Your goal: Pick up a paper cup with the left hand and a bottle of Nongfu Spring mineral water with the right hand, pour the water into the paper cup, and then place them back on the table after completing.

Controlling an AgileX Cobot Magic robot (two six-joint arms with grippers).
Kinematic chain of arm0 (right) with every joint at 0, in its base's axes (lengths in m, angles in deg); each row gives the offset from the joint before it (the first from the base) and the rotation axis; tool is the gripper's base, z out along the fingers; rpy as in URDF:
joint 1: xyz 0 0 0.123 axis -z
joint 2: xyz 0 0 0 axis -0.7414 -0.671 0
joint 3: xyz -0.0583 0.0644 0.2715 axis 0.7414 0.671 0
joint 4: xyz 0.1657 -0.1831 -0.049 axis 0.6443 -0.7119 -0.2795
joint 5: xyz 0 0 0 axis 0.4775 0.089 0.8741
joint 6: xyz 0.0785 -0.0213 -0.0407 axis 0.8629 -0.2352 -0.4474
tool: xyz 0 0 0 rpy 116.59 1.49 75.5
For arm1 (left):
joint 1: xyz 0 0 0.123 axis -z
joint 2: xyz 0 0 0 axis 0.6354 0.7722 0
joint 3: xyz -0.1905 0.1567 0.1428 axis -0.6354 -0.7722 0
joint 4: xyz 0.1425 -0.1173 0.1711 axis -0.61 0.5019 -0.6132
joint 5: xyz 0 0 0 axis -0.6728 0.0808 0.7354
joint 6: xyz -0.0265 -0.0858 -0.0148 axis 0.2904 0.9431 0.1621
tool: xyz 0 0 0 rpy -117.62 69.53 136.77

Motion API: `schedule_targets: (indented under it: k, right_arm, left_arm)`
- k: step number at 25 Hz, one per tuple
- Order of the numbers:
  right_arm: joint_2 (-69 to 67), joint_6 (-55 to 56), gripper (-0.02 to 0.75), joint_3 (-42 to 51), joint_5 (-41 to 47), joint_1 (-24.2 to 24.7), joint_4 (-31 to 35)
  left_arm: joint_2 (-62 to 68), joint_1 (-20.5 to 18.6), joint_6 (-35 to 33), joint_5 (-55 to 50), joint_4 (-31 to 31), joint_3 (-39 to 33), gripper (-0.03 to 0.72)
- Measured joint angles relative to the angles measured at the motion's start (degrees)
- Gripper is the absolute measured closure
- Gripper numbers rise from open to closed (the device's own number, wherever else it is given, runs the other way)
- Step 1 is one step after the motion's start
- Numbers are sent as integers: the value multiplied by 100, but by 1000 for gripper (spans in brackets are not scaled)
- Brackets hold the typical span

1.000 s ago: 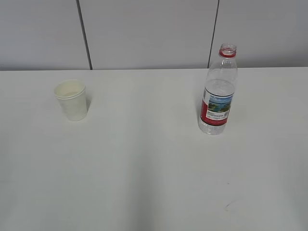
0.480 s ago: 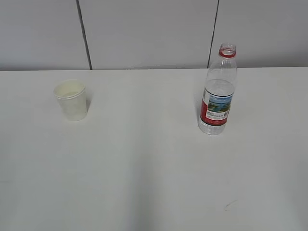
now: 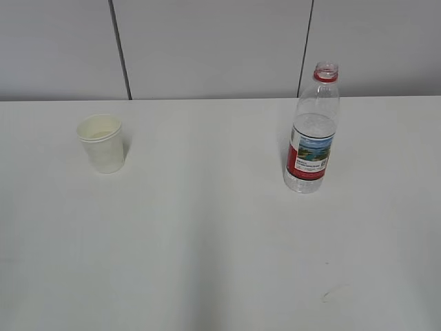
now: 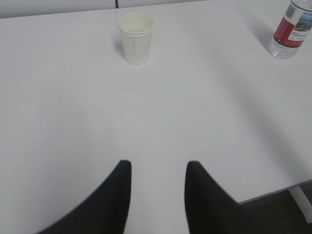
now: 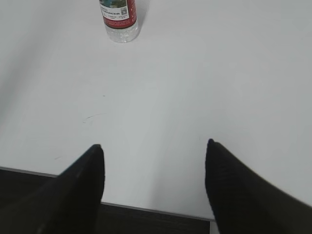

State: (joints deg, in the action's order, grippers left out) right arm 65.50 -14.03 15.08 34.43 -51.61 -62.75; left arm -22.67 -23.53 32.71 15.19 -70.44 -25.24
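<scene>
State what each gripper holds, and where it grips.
Nothing: left gripper and right gripper are open and empty; paper cup and bottle stand untouched.

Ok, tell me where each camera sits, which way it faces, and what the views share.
Exterior view: raised at the near side, looking down at a slant across the large white table toward a grey panelled wall; no robot parts show.
Left wrist view: behind the open left black two-finger end effector, facing the white paper cup.
Right wrist view: behind the open right black two-finger end effector at the table's near edge, facing the clear uncapped red-labelled plastic bottle.
Shared: the bottle shows in all three; the cup only in exterior and left wrist.
</scene>
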Motion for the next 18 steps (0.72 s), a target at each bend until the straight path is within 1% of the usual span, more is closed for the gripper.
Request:
schedule_targets:
  k: [6, 8, 9, 10, 13, 14, 18]
  right_arm:
    - [0, 0, 258, 0, -10, 0, 0]
    - [0, 0, 258, 0, -10, 0, 0]
    - [0, 0, 258, 0, -10, 0, 0]
    - [0, 0, 258, 0, -10, 0, 0]
    - [0, 0, 258, 0, -10, 0, 0]
    - [0, 0, 258, 0, -10, 0, 0]
    - [0, 0, 258, 0, -10, 0, 0]
  left_arm:
    - [0, 0, 0, 0, 0, 0, 446]
    - [0, 0, 0, 0, 0, 0, 417]
    - [0, 0, 0, 0, 0, 0, 377]
    - [0, 0, 0, 0, 0, 0, 314]
    - [0, 0, 0, 0, 0, 0, 97]
    - [0, 0, 12, 0, 0, 0, 66]
    - [0, -12, 152, 0, -97, 0, 38]
